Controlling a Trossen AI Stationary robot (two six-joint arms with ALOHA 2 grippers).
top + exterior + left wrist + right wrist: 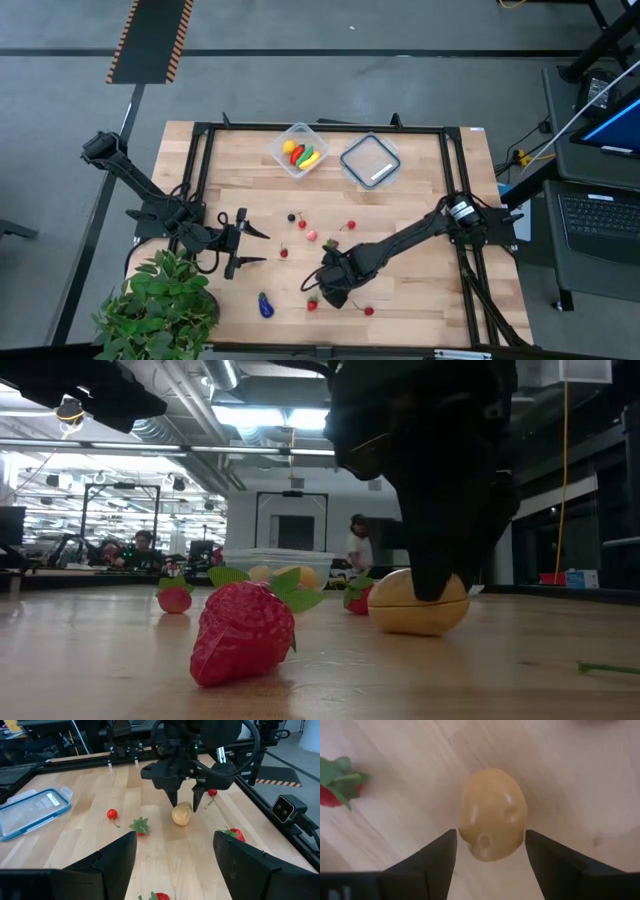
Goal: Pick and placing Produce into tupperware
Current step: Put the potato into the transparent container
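table (420, 200) | right wrist only: potato (492, 812) between open fingers (hidden overhead)

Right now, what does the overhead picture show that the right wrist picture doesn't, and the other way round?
Only the overhead view shows the clear tub already holding a few pieces, the flat lid beside it, the waiting left gripper and the scattered berries. Only the right wrist view shows the potato close up between the open fingers, with its dimples. Both show the right gripper low over the wooden table.
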